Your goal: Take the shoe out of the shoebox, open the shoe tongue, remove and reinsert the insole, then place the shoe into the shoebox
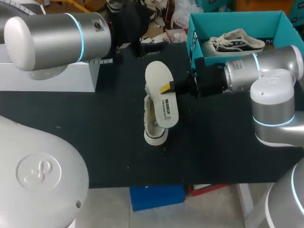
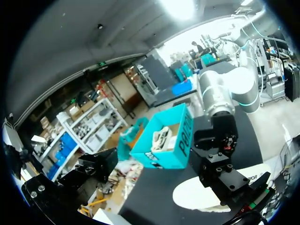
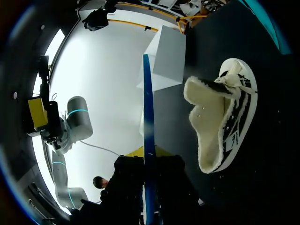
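Lying at the centre of the frame on the black worktop (image 1: 95, 133), the shoe (image 1: 153, 124) has its white heel pointing toward the lower edge and its pale fleecy lining open to view. It is outside the box and nothing grips it.

Just above it in the frame is the white insole (image 1: 161, 92), which overlaps the shoe's upper part in the head view. I cannot tell whether its lower end touches the shoe. The right gripper (image 1: 167, 88) meets the insole's right edge. Its arm (image 1: 266, 71) comes in from the right side of the frame. In the right wrist view the insole stands edge-on as a thin line between the dark fingers (image 3: 126, 187), which press it from both sides. The shoe lies on the worktop ahead and to one side of them.

At the left of the frame a white box (image 1: 47, 76) sits on the worktop. In the upper right is the teal shoebox (image 1: 194, 42), open, with a second shoe (image 1: 235, 42) inside.

The left arm (image 1: 52, 38) fills the upper left. The left gripper (image 1: 137, 40) sits over the far edge of the worktop, well apart from the shoe. It is spread.
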You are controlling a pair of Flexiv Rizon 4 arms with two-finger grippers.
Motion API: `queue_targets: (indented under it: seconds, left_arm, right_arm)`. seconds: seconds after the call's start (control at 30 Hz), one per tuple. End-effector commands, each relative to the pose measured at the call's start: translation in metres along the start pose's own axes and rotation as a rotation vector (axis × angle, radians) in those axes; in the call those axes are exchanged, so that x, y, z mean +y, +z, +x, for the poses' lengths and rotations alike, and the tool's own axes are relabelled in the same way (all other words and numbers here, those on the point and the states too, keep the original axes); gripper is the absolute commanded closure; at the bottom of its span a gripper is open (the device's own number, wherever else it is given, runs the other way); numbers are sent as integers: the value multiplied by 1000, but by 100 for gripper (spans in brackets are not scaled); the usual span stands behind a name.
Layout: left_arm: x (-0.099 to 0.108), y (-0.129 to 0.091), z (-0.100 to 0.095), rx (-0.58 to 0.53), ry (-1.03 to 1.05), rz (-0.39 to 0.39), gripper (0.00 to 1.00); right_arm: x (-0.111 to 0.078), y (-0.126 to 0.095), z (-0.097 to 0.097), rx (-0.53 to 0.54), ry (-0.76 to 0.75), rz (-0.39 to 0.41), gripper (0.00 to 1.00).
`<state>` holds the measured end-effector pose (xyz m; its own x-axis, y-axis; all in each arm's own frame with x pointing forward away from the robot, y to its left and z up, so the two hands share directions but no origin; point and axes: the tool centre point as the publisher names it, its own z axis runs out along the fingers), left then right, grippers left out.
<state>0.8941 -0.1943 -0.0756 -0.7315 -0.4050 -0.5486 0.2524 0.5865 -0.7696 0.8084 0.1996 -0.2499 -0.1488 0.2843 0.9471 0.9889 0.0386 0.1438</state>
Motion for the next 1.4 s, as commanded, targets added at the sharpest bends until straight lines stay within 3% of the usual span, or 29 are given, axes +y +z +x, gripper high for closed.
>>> queue_targets:
  seconds: [0.03, 0.17, 0.57, 0.73, 1.07, 1.17, 1.4]
  left_arm:
    - [3, 0, -4, 338, -76, -78, 0]
    - [6, 7, -2, 338, -189, -190, 0]
    - [4, 5, -19, 313, -383, -138, 0]
    - [9, 7, -20, 362, -484, -112, 0]
    - [42, 9, -24, 394, -778, -287, 0]
    - [37, 9, -23, 455, -652, -278, 0]
    - [12, 7, 7, 764, 16, -288, 0]
  right_arm:
    - [0, 2, 0, 0, 0, -2, 100]
    - [0, 2, 0, 0, 0, -2, 100]
    - [0, 2, 0, 0, 0, -2, 100]
    - [0, 2, 0, 0, 0, -2, 100]
    - [0, 2, 0, 0, 0, -2, 100]
    - [0, 2, 0, 0, 0, -2, 100]
    - [0, 2, 0, 0, 0, -2, 100]
